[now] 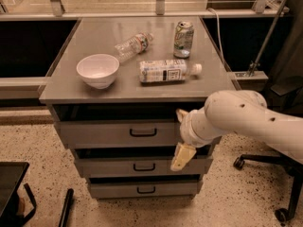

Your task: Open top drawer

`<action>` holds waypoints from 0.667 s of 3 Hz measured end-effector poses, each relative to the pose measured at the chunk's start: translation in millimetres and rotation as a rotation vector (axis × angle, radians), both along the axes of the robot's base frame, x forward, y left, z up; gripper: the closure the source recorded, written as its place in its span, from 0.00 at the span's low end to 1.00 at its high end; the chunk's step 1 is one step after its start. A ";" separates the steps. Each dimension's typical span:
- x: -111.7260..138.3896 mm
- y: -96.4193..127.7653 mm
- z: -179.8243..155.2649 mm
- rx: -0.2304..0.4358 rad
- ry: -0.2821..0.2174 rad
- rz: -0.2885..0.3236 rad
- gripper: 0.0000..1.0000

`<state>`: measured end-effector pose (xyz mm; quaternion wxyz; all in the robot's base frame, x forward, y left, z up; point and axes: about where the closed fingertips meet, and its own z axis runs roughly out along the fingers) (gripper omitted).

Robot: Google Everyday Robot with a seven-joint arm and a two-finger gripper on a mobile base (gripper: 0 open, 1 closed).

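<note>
The top drawer is the widest grey front panel of the cabinet, just under the tabletop, with a small black pull handle. Its front sits flush with the cabinet. My gripper is at the end of the white arm that reaches in from the right. It hangs in front of the right part of the top drawer, to the right of the handle and apart from it. One cream finger points down over the middle drawer, and the other shows near the drawer's top edge. The gripper is open and empty.
Two narrower drawers lie below. On the cabinet top are a white bowl, a crushed clear bottle, a lying white bottle and a can. A chair base stands on the right, and a black object lies on the floor at the left.
</note>
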<state>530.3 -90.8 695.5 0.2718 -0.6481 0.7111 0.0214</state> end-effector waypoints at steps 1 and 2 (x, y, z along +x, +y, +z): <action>6.1 -6.9 47.2 -0.008 -0.013 0.006 0.00; 5.6 -7.1 50.9 -0.010 -0.006 0.009 0.00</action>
